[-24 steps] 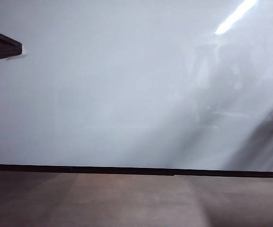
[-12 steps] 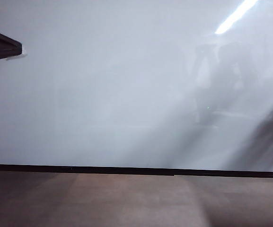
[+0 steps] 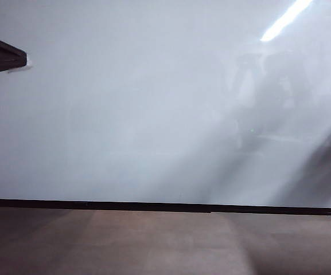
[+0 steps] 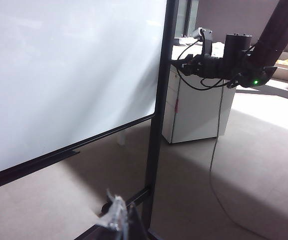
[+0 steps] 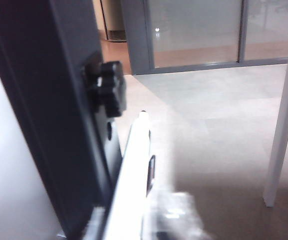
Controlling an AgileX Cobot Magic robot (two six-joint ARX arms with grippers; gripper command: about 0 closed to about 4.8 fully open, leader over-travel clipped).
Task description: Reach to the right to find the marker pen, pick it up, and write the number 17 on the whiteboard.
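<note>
Off at nine o'clock my left gripper (image 4: 118, 216) idles by the whiteboard (image 4: 59, 75), jaws unreadable. Right gripper (image 5: 171, 212), also unreadable, sits at the marker pen (image 5: 131, 170), which runs toward twelve o'clock beside the frame post (image 5: 49, 115).

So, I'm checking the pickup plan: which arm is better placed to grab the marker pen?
Right, probably. The right gripper is at the white marker pen beside the black frame. The left gripper hangs before the whiteboard, with no pen near it.
</note>
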